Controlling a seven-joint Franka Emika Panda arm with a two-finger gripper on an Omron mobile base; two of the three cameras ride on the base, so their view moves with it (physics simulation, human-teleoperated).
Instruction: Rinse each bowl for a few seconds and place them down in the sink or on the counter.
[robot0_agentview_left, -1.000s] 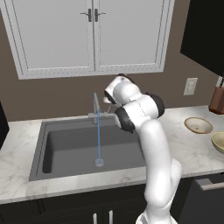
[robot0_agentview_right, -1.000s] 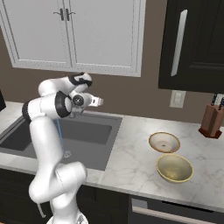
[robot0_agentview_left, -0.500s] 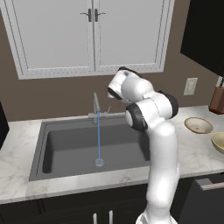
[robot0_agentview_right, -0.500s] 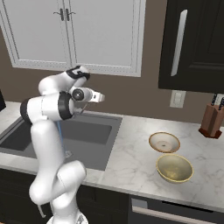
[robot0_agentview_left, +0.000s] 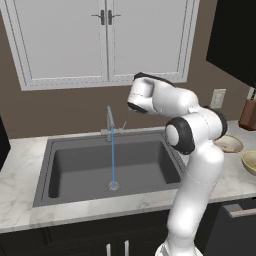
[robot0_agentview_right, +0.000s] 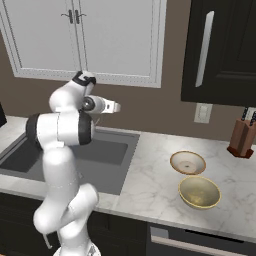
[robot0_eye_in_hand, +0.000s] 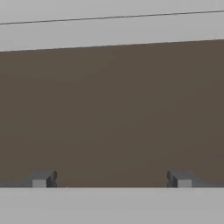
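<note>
**Claw spread and empty above the counter edge, both bowls waiting to the right**

The gripper (robot0_eye_in_hand: 109, 179) points at the brown wall (robot0_eye_in_hand: 113, 113), its two dark fingertips (robot0_eye_in_hand: 43, 179) standing far apart near the bottom corners of the hand view with nothing between them: the claw is released and holds nothing. In the right base view the gripper (robot0_agentview_right: 114, 107) sits left of centre, raised above the spot where the sink (robot0_agentview_right: 107, 150) meets the counter (robot0_agentview_right: 155, 175).

A thin blue stream of water (robot0_agentview_left: 113, 160) falls from the faucet (robot0_agentview_left: 109, 120) to the drain (robot0_agentview_left: 114, 186) at the middle of the left base view. The basin holds nothing else.

The two bowls rest on the marble in the lower right of the right base view: the tan bowl (robot0_agentview_right: 187, 162) further back, the cream-yellow bowl (robot0_agentview_right: 199, 192) nearer the front edge, just beside each other and well apart from the claw. In the left base view they sit at the right edge, partly cut off by the frame and behind the arm's elbow (robot0_agentview_left: 192, 132).

A knife block (robot0_agentview_right: 242, 137) stands at the far right against the wall, with a wall outlet (robot0_agentview_right: 202, 113) to its left. White cabinet doors (robot0_agentview_left: 105, 40) hang across the top, a dark cabinet (robot0_agentview_right: 220, 47) at the upper right. Bare marble lies between the sink's right rim and the bowls, and also left of the basin.
</note>
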